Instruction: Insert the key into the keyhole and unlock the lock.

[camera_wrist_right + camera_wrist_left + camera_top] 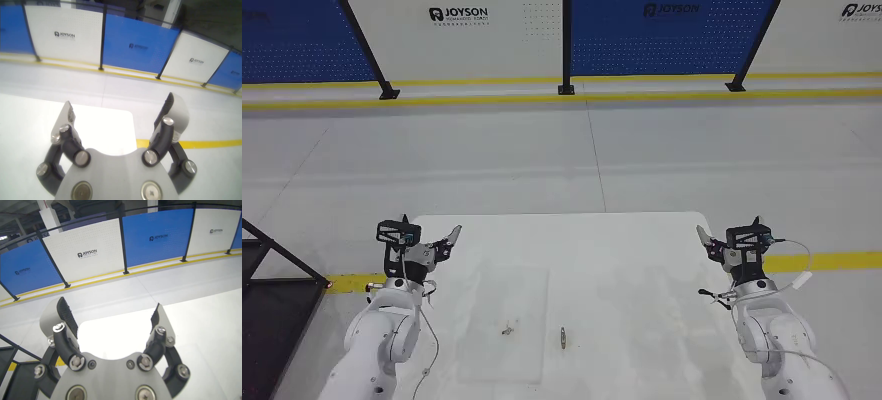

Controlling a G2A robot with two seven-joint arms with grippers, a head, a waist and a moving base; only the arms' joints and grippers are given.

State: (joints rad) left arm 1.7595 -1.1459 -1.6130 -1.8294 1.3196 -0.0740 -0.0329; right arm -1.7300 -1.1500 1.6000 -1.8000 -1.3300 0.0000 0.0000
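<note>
Two small metal things lie near the front middle of the white table (642, 260): a short knobby piece (507, 328) and, just right of it, a slim elongated piece (563, 336). They are too small to tell which is the key and which the lock. My left gripper (437, 245) (109, 306) hovers open over the table's far left corner, nothing between its fingers. My right gripper (714, 245) (119, 99) hovers open over the far right corner, also holding nothing. Both grippers are well away from the two pieces.
A faint rectangular sheet (502, 300) lies on the table's left half, under or beside the knobby piece. A black metal frame (267, 265) stands off the table's left side. Blue and white fence panels (662, 35) line the far floor.
</note>
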